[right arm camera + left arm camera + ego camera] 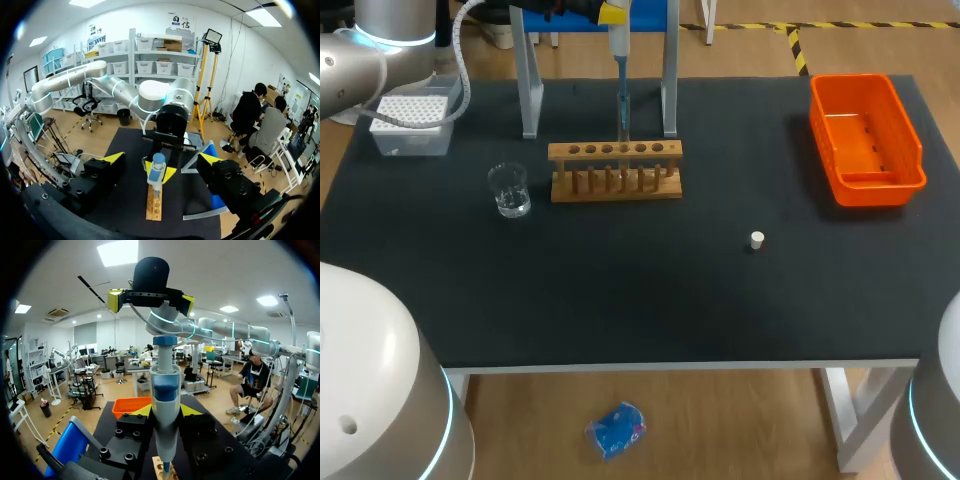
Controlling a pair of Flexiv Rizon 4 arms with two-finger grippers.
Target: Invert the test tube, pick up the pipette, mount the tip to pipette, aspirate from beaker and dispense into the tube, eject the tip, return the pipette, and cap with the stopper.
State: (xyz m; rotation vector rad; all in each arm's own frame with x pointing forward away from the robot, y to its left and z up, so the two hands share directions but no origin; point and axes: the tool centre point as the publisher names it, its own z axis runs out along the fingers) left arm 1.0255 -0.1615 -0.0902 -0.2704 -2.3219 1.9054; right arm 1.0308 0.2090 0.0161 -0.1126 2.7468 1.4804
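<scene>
Pipette [165, 390] stands upright between the fingers of the left gripper [165, 411], whose yellow tips press on its body from two sides, so the left gripper pinches it. The right gripper [162, 159] hangs just above the pipette's top with its two yellow tips spread wide, nothing touching them. From the right wrist, the pipette's blue and white head shows under and between those spread fingers, with the left arm's wrist right behind it.

Straight below both grippers lies the wooden rack [615, 172]. The pipette's thin lower end points down to one of the rack's middle holes, where a clear test tube [623, 125] seems to stand. Whether the tip is inside the tube cannot be told.

Below the left gripper and off to the left arm's side of the rack stands the glass beaker [508, 190], near the rack but apart from it. The tip box [410, 122] sits farther out on that same side. The white stopper [757, 239] lies alone on the black table [650, 310], well apart from both grippers, on the right arm's side. The orange bin [865, 140] stands farther out on that side. The legs of the pipette stand [530, 95] rise just behind the rack.
</scene>
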